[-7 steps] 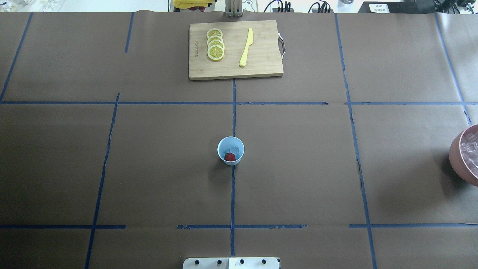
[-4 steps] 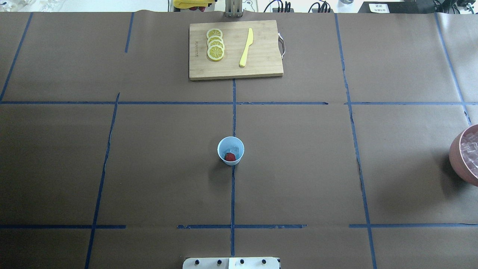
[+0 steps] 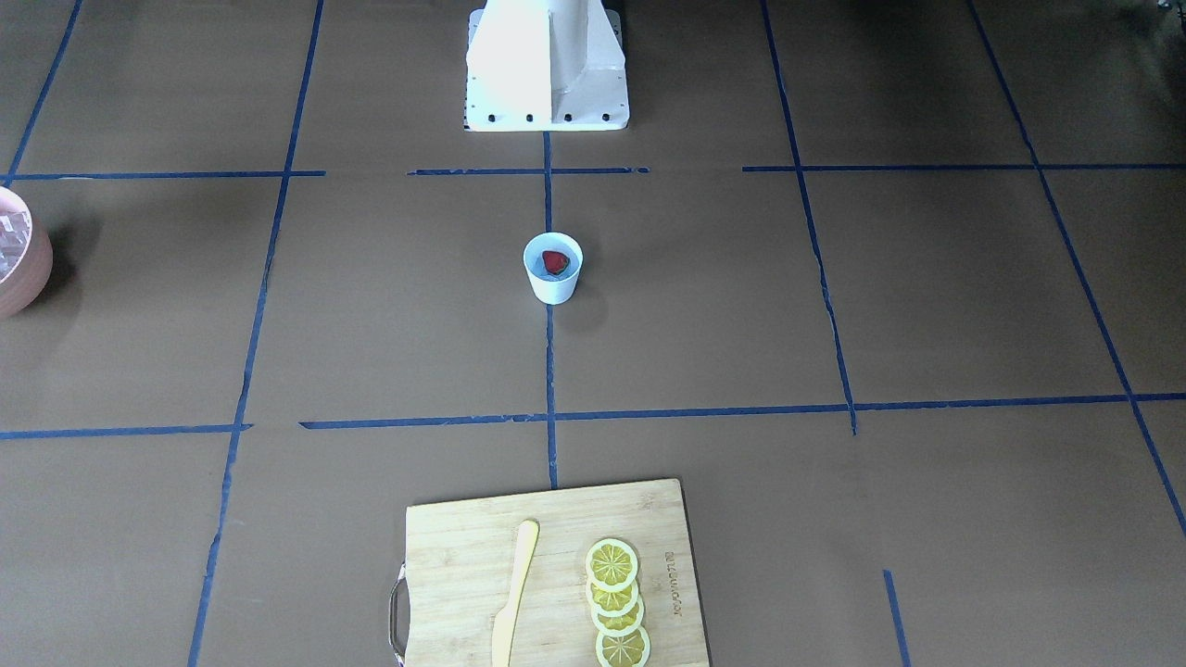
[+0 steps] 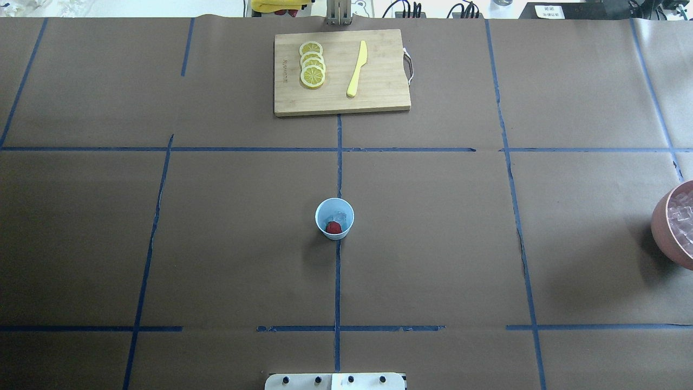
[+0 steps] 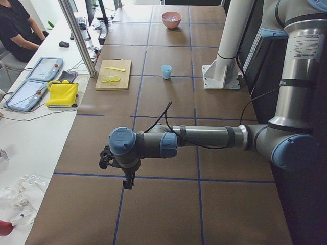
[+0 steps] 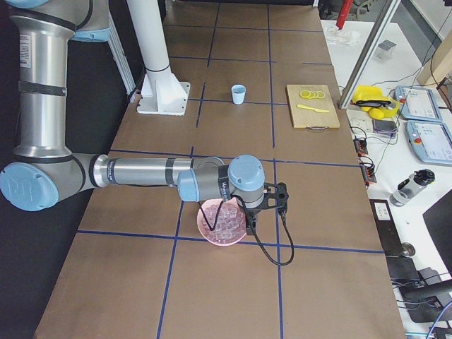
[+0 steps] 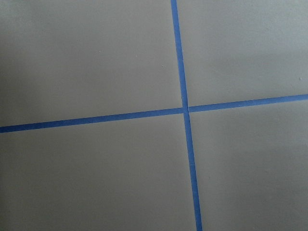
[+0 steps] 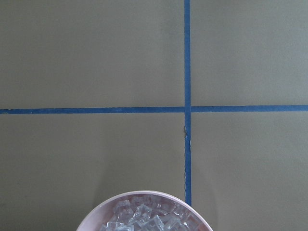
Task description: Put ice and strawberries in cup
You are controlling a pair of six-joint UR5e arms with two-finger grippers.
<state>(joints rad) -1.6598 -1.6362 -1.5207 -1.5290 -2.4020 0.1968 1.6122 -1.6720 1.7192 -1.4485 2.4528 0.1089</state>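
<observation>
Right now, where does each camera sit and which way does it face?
Front-facing: across the table, facing the robot base; no arms.
Overhead: behind the robot, looking down forward; only the base's edge.
Exterior left: table's left end; left arm near.
Exterior right: opposite end; right arm near the pink bowl.
Left wrist: down on blue tape; no robot parts.
Right wrist: down on the bowl's ice; no robot parts.
Shared: front-facing and overhead show the cup holding the strawberry.

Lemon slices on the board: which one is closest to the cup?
The end slice of the row of four, on the side facing the cup. It lies on top with its whole round showing; the other three are partly covered.
</observation>
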